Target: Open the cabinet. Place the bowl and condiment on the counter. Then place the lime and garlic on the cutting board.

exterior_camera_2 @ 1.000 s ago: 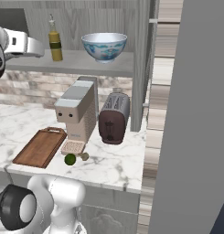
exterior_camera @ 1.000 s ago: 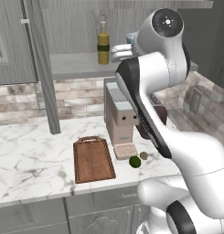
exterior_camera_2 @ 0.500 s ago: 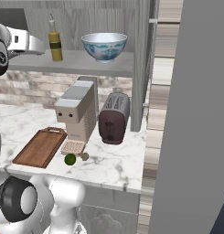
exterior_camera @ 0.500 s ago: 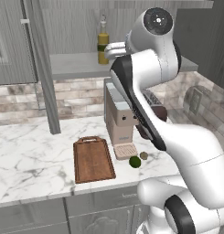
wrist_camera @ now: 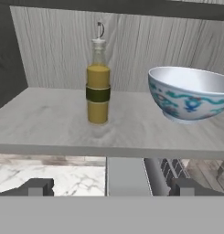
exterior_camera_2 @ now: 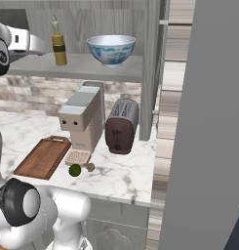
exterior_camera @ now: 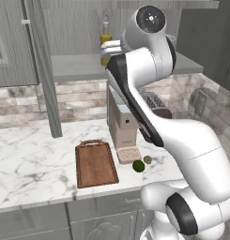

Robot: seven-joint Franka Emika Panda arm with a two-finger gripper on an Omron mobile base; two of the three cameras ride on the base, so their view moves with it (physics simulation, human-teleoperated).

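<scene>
Standing open, the cabinet (exterior_camera_2: 155, 63) shows its grey shelf with two items on it. Item one: the condiment (wrist_camera: 98, 87), a slim bottle of yellow-olive liquid with a dark band, upright toward the left of the shelf in the hand view, also seen in the right base view (exterior_camera_2: 58, 43) and partly behind the arm in the left base view (exterior_camera: 105, 38). Item two: the bowl (wrist_camera: 192, 93), blue-and-white patterned outside and white inside, upright on the same shelf, apart from the bottle on its right (exterior_camera_2: 111, 49). The gripper (wrist_camera: 111, 186) is raised in front of the shelf edge, facing the bottle, fingers spread wide apart with nothing between them. Below, on the counter (exterior_camera: 27, 159): the cutting board (exterior_camera: 95, 163), dark brown, lying flat with its loop handle toward the wall and nothing on it. Just right of the board, the lime (exterior_camera: 138, 165) rests on the marble beside the garlic (exterior_camera: 148, 160), both in front of a beige coffee machine (exterior_camera: 122, 125). A dark toaster (exterior_camera_2: 121, 126) stands to the right of that machine, near the cabinet's open door.
</scene>
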